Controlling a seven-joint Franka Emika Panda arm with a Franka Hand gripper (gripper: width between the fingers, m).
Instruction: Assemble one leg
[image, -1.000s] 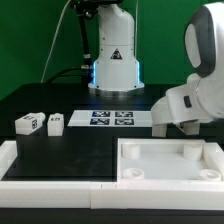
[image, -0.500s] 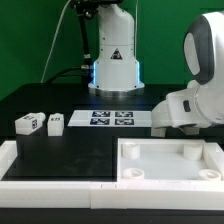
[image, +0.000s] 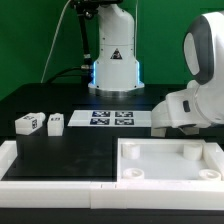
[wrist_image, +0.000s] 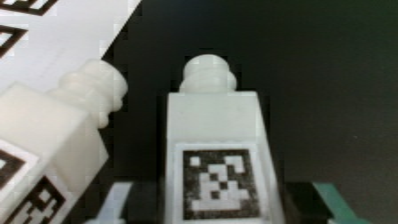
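Observation:
In the wrist view my gripper (wrist_image: 228, 206) is closed on one white leg (wrist_image: 217, 125), which has a tag on its face and a rounded peg at its far end. A second leg (wrist_image: 63, 125) lies right beside it, outside the jaws. In the exterior view the arm's white wrist (image: 185, 105) is low at the right and hides the gripper and these legs. Two more tagged legs (image: 27, 123) (image: 56, 122) lie on the black table at the left.
The large white tabletop (image: 170, 178) lies at the front right, corner sockets up. A white raised rail (image: 30, 165) runs along the front left. The marker board (image: 112, 118) lies mid-table before the robot base (image: 115, 70); its edge shows in the wrist view (wrist_image: 54, 30).
The arm's wrist shifted slightly down, then held still. No part has moved.

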